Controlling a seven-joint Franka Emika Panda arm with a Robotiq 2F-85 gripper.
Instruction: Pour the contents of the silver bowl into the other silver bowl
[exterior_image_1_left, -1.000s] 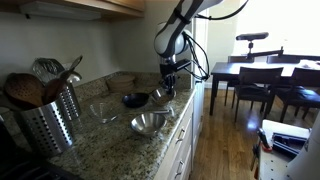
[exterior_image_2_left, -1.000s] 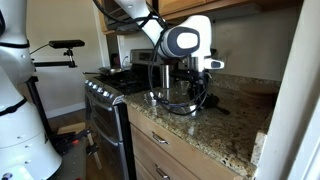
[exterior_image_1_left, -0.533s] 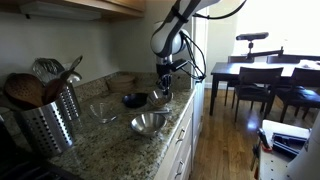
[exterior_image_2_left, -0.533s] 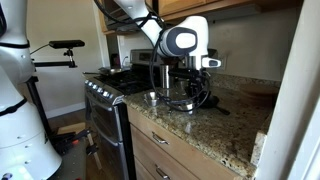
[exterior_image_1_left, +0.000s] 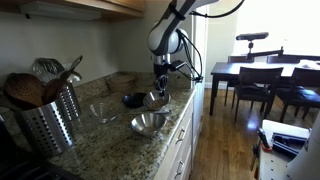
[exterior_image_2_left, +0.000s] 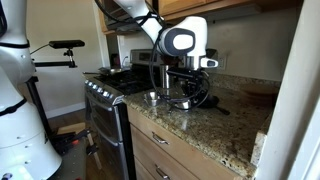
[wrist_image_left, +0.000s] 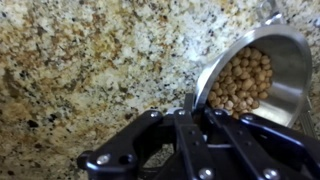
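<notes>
Countertop (exterior_image_1_left: 105, 150) bears maybe three bowls (exterior_image_1_left: 148, 123); pincer (wrist_image_left: 203, 103) grips fourth (wrist_image_left: 255, 75).

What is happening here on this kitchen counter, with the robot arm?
The robot arm has its tool closed on the rim of the small silver bowl, holding it over the granite counter. The bowl holds small round tan pieces, perhaps chickpeas. The wide silver bowl stands nearby, close to the counter's front edge. Pouring does not seem to have started.
</notes>
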